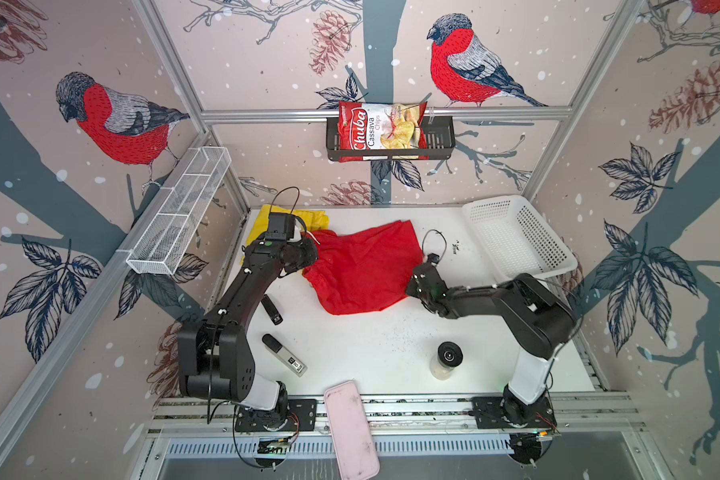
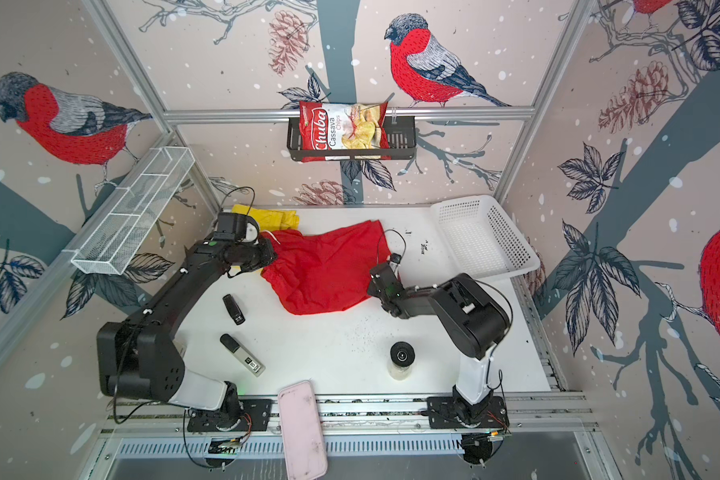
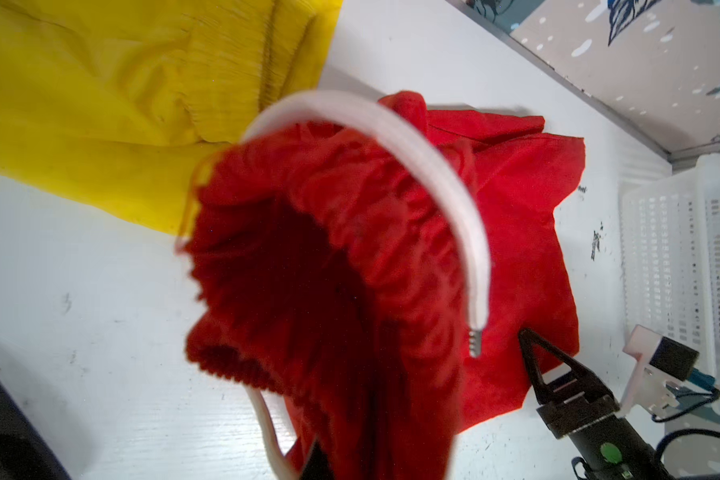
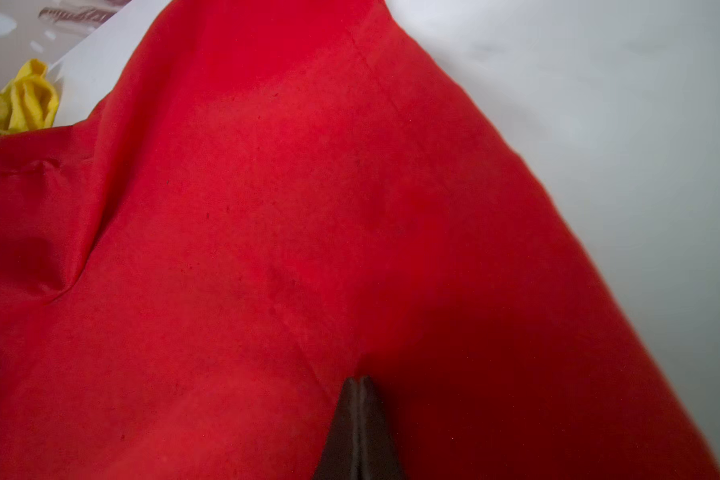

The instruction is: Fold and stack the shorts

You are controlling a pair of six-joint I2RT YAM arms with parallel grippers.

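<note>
Red shorts (image 1: 362, 270), one pair; yellow shorts (image 1: 314, 220), one pair; one white basket (image 1: 545, 232)

On the back wall, a black rack (image 1: 439, 139) with a red-and-white chips bag (image 1: 381, 131) in it. On the left wall, a white mesh shelf (image 1: 179, 212). At the far right corner of the white tabletop (image 1: 371, 345), a white perforated basket (image 1: 512, 232). Left front: a small black stick (image 1: 272, 309) and a grey, black-capped tube (image 1: 284, 355), near each other. Right front: an upright bottle (image 1: 447, 359) with a black lid. Across the front rail, a pink tray (image 1: 351, 430).
</note>
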